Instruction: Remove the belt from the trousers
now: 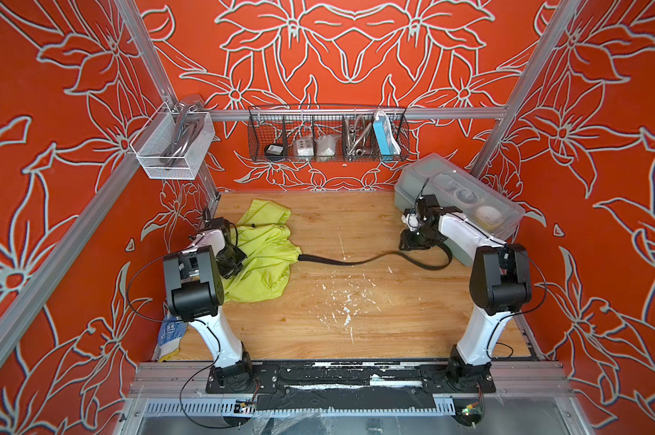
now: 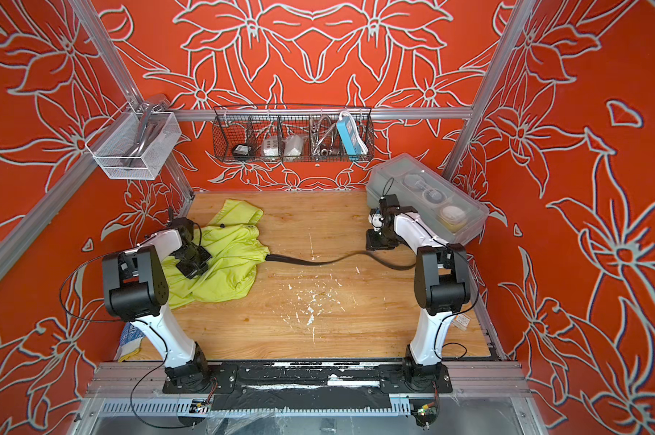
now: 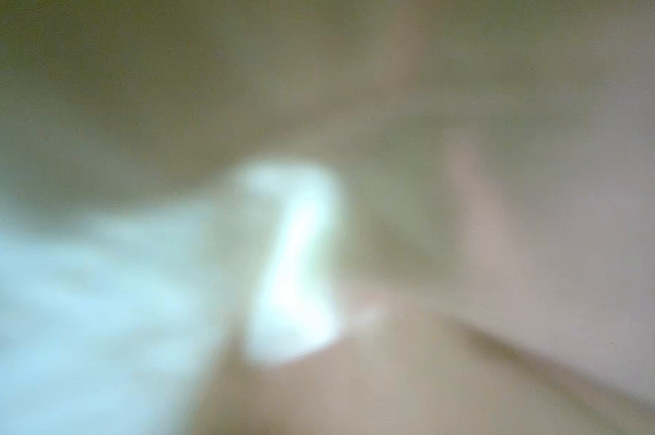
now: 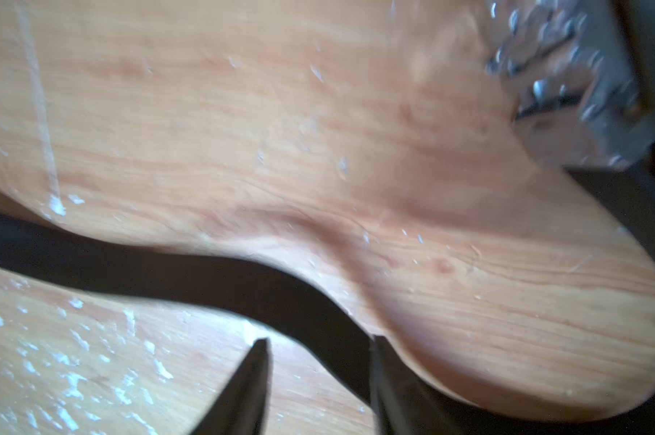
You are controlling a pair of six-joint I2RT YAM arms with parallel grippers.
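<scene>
The left gripper is pressed down into the bright lime yellow-green fabric trousers, which lie crumpled at the left side of the scratched wooden tabletop. Its jaws are together. Its wrist view is only a blur, so I cannot tell whether a fold of cloth is pinched between them.

In both top views, the long narrow black-brown belt comes out of the right edge of the trousers. It snakes rightward across the bare wood and curls into a loop beside the right arm. Its left end is hidden in the cloth, and a shiny metal buckle can be seen at its right end in the right wrist view.

Over the right part of the strap stands the right gripper, with its jaws apart. In the right wrist view the belt runs up to the gap and passes close beside one dark fingertip, but nothing is clamped. Behind that arm, a translucent grey plastic lidded box sits against the back right corner.

The task looks well along: most of the strap is out and only its tail is left in the waistband. This seems to be a pause between pulls. The next move probably calls for the right jaws to close on the strap nearer the trousers. They would then draw it straight to the right while the left arm pins the cloth, so that the trousers do not drag along.
</scene>
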